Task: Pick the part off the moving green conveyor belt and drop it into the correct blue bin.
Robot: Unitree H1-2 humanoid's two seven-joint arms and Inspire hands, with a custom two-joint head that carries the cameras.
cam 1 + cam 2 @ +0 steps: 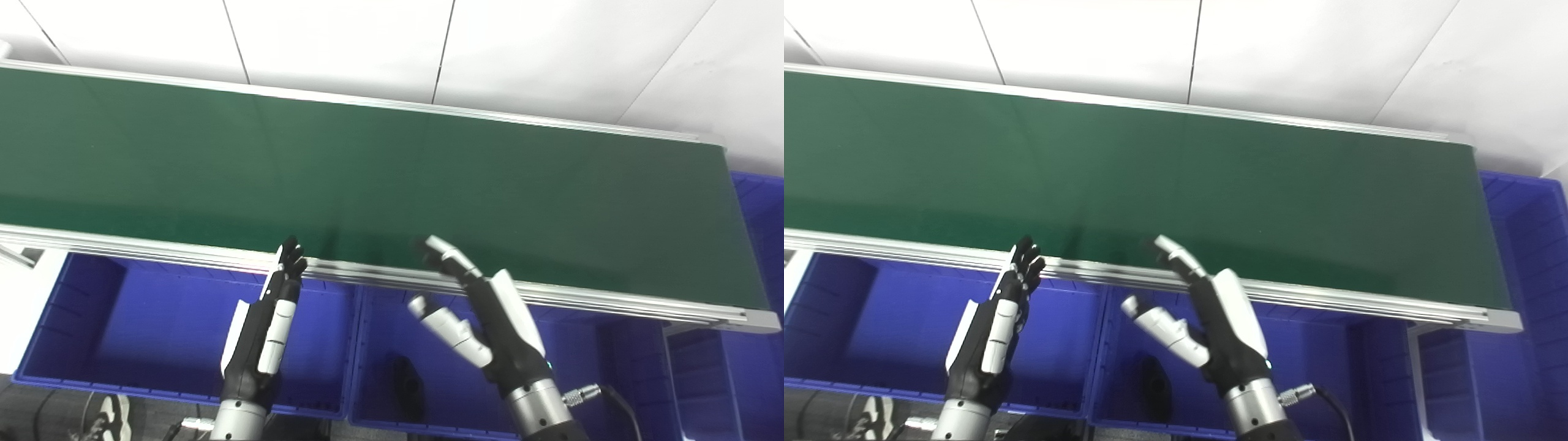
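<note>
The green conveyor belt (380,177) runs across the picture and no part shows on it. My left hand (263,334) is open and empty, fingers straight, held over the left blue bin (122,331) with its fingertips at the belt's near rail. My right hand (474,318) is open and empty, thumb spread, over the middle blue bin (380,373). A dark part (407,383) lies on the floor of the middle bin, just left of my right hand.
The belt's aluminium near rail (582,297) separates the belt from the bins. A third blue bin (704,380) sits at lower right and another (762,208) past the belt's right end. A white panelled wall (343,43) lies behind.
</note>
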